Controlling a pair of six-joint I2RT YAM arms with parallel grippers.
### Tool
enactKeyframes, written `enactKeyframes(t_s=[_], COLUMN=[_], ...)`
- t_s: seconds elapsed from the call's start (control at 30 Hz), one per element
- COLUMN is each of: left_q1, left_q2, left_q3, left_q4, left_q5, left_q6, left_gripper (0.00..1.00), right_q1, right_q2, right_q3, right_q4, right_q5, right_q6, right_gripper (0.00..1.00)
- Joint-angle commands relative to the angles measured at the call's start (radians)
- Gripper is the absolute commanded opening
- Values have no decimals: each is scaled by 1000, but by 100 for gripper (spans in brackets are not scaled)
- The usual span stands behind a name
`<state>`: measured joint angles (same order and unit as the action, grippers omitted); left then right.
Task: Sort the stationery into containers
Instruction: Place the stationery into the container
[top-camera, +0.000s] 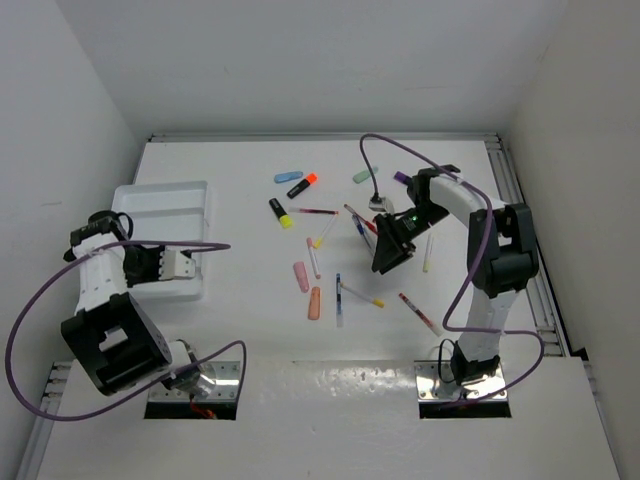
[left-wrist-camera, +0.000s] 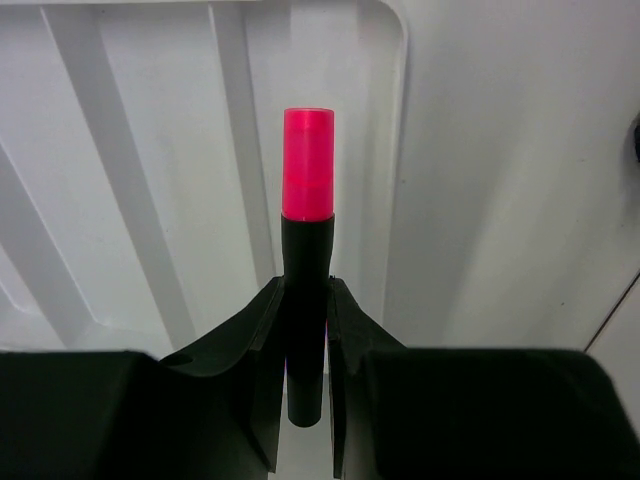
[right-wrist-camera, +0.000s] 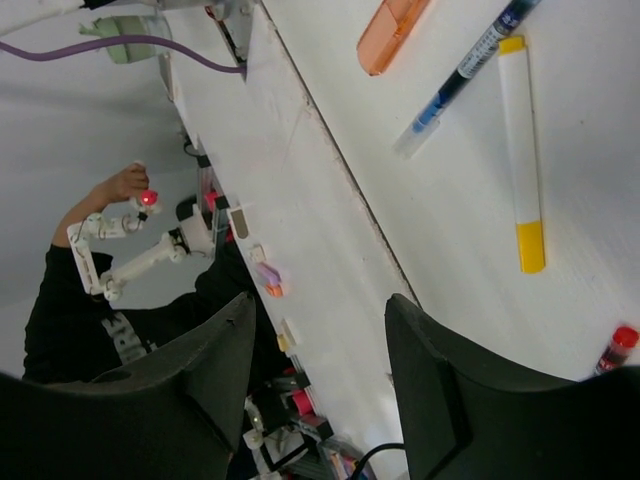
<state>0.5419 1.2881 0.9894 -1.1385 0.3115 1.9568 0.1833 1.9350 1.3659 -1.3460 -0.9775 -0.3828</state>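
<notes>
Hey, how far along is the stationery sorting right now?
Barely started: the tray looks empty where visible. In hand: the left hand holds a pink-capped black highlighter over the tray. Left: the scattered pens and highlighters mid-table, with the right hand open above them.

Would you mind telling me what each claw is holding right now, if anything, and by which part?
The left claw grips a black highlighter with a pink cap by its black barrel. The right claw is open and holds nothing.

White walls (top-camera: 300, 60) enclose a white table (top-camera: 240, 260) on 3 sides.
</notes>
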Motion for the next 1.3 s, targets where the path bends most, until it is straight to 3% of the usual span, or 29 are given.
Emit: enactKeyframes(t_s=[0.0,0.17,0.47,0.73,0.9,1.0,1.1,1.2,1.27], left_q1=[23,30,33,24,30,26,-31,-144,-265], left_q2=[2,2,106,113,103,106,137,181,189], left_q3=[-35,-89,-44,-43,-25,52,199,336,388], left_q4=[5,81,143,146,131,103,75,92,172], left_q5=[64,71,77,69,92,196,325,419,436], left_q6=[137,162,175,166,151,62,-181,-564,-701], left_gripper=[4,5,9,50,55,54,54,54,54], right_q1=[-11,-36,-41,-51,-53,-44,-44,-44,-47], right_q2=[-41,-30,-74,-111,-136,-171,-200,-208,-208], right_q3=[8,-8,-96,-125,-113,-99,-84,-67,-73], right_q4=[-107,-41,13,113,185,258,335,369,386], right_q5=[40,54,111,154,200,246,281,280,273], right_q6=[2,58,56,127,189,235,285,324,343], right_gripper=[55,55,56,63,62,60,57,56,55])
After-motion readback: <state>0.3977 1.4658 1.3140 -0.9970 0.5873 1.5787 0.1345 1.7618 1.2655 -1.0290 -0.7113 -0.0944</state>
